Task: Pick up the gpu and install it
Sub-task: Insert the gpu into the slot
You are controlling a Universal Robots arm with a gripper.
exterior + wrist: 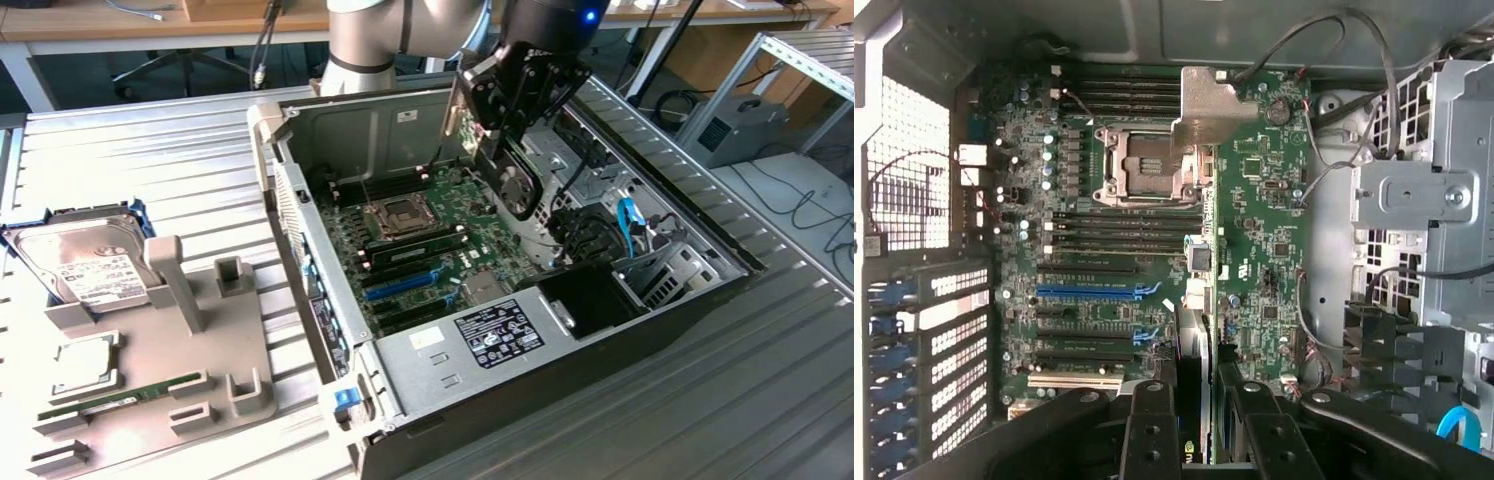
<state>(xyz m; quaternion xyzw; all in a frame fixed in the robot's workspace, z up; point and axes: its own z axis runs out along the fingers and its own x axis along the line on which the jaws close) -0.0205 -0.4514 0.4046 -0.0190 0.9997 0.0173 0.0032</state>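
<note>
My gripper (511,135) hangs over the open computer case (441,350), shut on the gpu (518,190). The card hangs on edge, its black fan facing the exterior view's left and its green board toward the right. In the wrist view the gpu (1196,340) runs edge-on away from the black fingers (1152,432), and its silver end bracket (1209,105) covers part of the processor socket (1144,165). It is held clear above the motherboard (1274,230). The blue expansion slot (1094,292) lies to one side of the card's line, not under it.
A grey fixture tray (227,370) at the exterior view's left carries a hard drive (87,270), a processor (83,362) and a memory stick (120,395). Inside the case, a drive cage (1424,200), loose cables and a blue cable (627,225) crowd the side near the gripper.
</note>
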